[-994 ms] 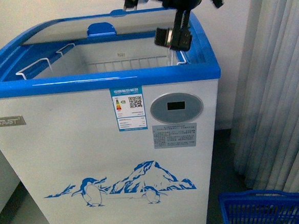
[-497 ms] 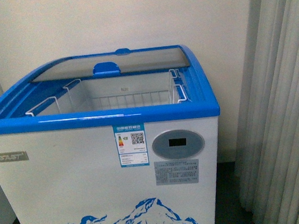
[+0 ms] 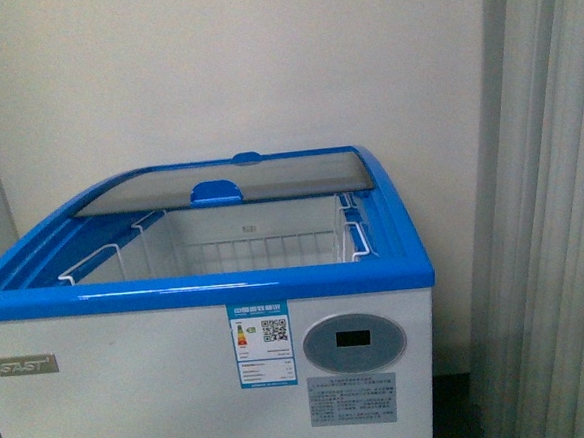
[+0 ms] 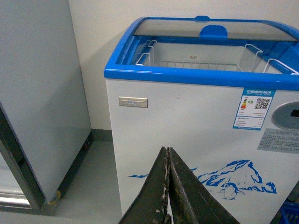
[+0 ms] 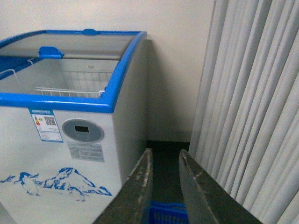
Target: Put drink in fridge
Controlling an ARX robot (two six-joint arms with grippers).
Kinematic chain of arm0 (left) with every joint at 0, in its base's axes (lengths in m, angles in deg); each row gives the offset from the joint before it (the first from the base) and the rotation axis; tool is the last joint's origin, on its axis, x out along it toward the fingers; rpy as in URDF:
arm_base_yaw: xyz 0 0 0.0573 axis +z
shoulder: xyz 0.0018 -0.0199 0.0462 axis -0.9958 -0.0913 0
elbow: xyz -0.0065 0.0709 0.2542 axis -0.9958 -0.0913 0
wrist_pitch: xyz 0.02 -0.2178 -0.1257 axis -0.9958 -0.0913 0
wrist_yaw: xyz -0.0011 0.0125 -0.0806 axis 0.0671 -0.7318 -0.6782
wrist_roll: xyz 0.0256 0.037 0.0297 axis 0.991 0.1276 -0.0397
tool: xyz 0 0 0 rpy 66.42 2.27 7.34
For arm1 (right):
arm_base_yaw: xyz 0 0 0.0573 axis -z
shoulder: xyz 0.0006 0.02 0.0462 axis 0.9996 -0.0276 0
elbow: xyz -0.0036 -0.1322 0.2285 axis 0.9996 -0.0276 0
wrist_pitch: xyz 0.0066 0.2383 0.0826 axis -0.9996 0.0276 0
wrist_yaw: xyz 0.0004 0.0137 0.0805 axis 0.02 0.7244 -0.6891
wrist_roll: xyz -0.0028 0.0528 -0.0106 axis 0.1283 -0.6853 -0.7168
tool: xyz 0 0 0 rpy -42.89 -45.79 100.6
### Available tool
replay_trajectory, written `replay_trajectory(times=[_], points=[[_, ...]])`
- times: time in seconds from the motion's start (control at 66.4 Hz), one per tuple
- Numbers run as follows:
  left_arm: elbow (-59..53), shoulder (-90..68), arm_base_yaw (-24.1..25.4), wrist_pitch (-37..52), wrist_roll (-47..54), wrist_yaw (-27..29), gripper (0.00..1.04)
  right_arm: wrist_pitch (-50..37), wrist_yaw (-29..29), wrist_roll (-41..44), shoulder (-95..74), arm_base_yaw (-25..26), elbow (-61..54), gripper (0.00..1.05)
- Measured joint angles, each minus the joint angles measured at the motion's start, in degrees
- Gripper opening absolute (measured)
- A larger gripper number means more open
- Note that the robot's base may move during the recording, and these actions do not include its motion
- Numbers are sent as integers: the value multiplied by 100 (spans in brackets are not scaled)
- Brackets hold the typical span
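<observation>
The fridge (image 3: 134,390) is a white chest cooler with a blue top rim, filling the lower front view. Its curved glass lid (image 3: 269,175) is slid to the back, and the open well shows white wire baskets (image 3: 264,249). No drink shows in any view. Neither arm appears in the front view. In the left wrist view my left gripper (image 4: 167,150) is shut with nothing in it, low before the fridge front (image 4: 187,126). In the right wrist view my right gripper (image 5: 165,153) is open and empty, beside the fridge's right corner (image 5: 126,121).
A tall plain grey-white cabinet (image 4: 37,93) stands left of the fridge. Pale curtains (image 3: 562,210) hang at its right, with a dark floor gap (image 5: 163,149) between. A blue plastic basket (image 5: 168,213) sits on the floor below my right gripper.
The front view has risen, so the fridge sits lower in the picture and the floor basket has dropped out. The arm that hung over the fridge opening has left the front view.
</observation>
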Motion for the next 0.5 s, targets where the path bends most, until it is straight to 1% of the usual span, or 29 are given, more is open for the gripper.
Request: replay_trajectory(times=[0.075,0.241,0.497], points=[[0,-2,0,0,0,-2,3,-105,-13,7,168,-2,-223,2],[0,-2,0,0,0,-2,3,-256,-13,-15,404,0,-699,3],[0,0,0,0,0,-2,3,-404,-15,-15,713,0,-1132,3]])
